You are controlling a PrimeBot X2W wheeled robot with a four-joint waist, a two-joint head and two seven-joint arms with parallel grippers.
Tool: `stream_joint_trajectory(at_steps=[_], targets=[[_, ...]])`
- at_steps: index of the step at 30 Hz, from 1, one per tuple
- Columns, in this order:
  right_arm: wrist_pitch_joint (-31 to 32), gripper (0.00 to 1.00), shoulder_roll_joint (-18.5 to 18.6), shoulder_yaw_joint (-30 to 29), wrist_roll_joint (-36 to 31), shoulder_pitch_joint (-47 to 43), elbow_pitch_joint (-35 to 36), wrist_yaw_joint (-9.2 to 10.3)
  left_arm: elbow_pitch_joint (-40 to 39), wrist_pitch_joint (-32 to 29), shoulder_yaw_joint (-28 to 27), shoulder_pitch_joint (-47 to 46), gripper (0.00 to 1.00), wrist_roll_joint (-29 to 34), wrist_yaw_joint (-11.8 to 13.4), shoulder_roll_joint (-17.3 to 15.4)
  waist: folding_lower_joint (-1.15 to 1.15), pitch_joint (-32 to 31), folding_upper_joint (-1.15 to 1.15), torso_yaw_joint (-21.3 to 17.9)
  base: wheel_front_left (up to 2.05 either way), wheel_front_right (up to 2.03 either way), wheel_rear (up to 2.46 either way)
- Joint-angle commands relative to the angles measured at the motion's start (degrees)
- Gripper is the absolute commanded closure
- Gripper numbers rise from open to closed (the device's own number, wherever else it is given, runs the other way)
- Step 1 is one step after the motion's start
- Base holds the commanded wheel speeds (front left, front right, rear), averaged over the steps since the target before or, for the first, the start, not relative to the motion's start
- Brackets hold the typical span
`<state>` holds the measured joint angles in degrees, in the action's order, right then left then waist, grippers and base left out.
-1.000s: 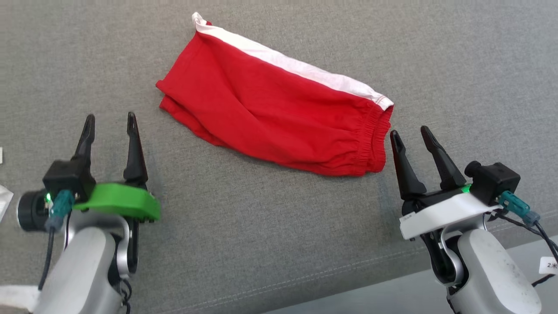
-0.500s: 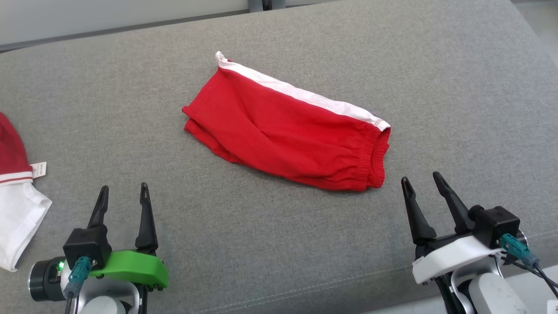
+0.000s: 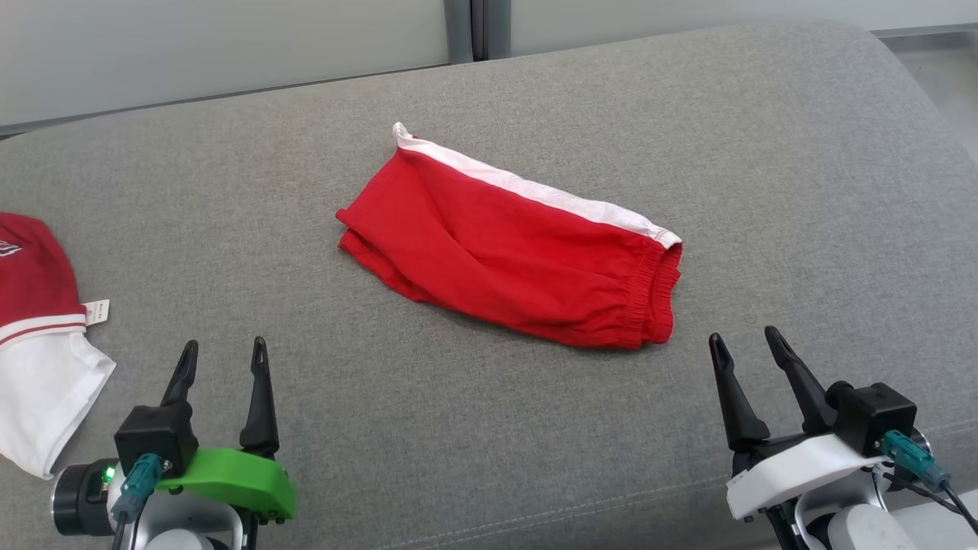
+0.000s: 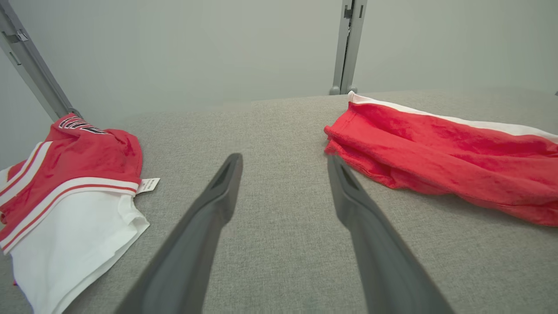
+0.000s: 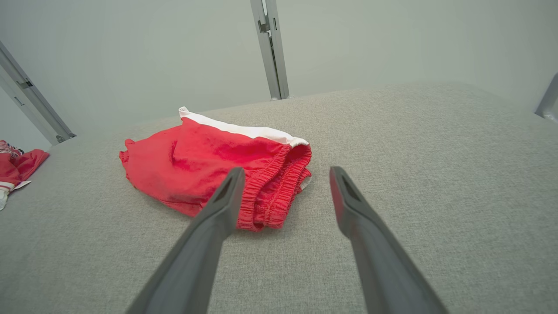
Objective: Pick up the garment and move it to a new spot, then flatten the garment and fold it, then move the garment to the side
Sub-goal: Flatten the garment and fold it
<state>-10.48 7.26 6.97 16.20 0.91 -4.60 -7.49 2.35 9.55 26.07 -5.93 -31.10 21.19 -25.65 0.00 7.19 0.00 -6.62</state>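
Right gripper spread, garment near, ahead-left

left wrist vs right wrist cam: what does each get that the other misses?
Left wrist: the open left gripper, the leg-hem end of the red shorts, and the second garment with its broad white half.
Right wrist: the open right gripper, the elastic waistband, and a metal bar at the right edge.
Both: the shorts lying untouched on the grey cushion, the pale wall with its upright post, and some red of the second garment.
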Motion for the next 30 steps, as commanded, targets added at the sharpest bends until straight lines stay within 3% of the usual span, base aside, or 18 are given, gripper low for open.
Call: stream_joint_trajectory(at_steps=[1, 6, 11, 15, 24, 30], targets=[[0.2, 0.0, -0.2, -0.1, -0.1, -0.6, 0.4, 0.0, 0.3, -0.1, 0.1, -1.3, 0.0, 0.2, -0.3, -0.3, 0.0, 0.1, 0.0, 0.0, 0.0, 0.0, 0.0], [0.3, 0.0, -0.4, -0.2, -0.2, -0.2, 1.1, 0.0, 1.0, -2.3, 1.6, -4.9, 0.0, 0.2, -2.6, -0.1, 0.0, 1.6, 0.0, 0.0, 0.0, 0.0, 0.0], [0.4, 0.0, -0.4, 0.2, -0.4, 1.4, 1.6, 0.0, 4.8, -6.5, 3.7, -12.6, 0.0, -1.5, -7.5, 1.3, 0.0, 4.9, 0.0, -0.7, 0.0, 0.0, 0.0], [-0.3, 0.0, -0.7, 1.1, -0.1, 3.0, 1.4, 0.0, 10.1, -9.6, 4.7, -19.5, 0.0, -3.2, -11.3, 3.0, 0.0, 7.7, 0.0, -2.4, 0.0, 0.0, 0.0], [-2.4, 0.0, -1.9, 2.9, 0.9, 6.2, -1.0, 0.0, 24.4, -13.4, 4.8, -32.2, 0.0, -6.0, -17.3, 6.0, 0.0, 12.9, 0.0, -6.6, 0.0, 0.0, 0.0], [-3.3, 0.0, -2.2, 4.0, 1.9, 7.6, -2.5, 0.0, 32.3, -14.7, 4.7, -37.1, 0.0, -5.3, -16.9, 6.3, 0.0, 14.7, 0.0, -8.0, 0.0, 0.0, 0.0]])
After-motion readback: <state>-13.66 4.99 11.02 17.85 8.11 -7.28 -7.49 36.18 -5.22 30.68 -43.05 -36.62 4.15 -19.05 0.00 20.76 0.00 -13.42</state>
